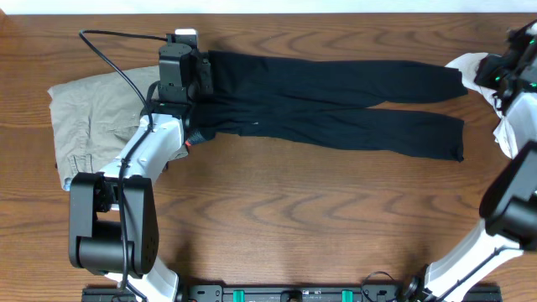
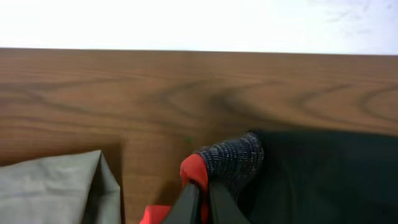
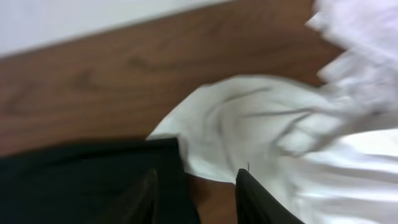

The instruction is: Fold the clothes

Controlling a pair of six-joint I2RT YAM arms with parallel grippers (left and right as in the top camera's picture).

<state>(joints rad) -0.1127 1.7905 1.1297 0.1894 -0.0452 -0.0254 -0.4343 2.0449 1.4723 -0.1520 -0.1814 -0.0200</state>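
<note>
The black leggings (image 1: 336, 101) lie stretched across the back of the table, waistband to the left, legs to the right. My left gripper (image 1: 186, 42) is shut on the coral-red edge (image 2: 194, 171) of the grey waistband (image 2: 235, 157) and holds that corner up off the wood. In the left wrist view my left gripper (image 2: 204, 190) has its jaws pressed together. My right gripper (image 3: 196, 180) hovers open over the far leg hem (image 3: 87, 180). Between its fingers lie the hem's edge and bare wood. The white garment (image 3: 267, 124) lies just beyond. Khaki trousers (image 1: 92, 117) lie at the left.
The white garment (image 1: 503, 130) is bunched at the table's right edge under my right arm (image 1: 520, 184). The khaki trousers (image 2: 56, 190) lie close beside the left gripper. A black cable (image 1: 113, 54) loops over the khaki pile. The table's back edge (image 2: 199, 50) meets a white wall.
</note>
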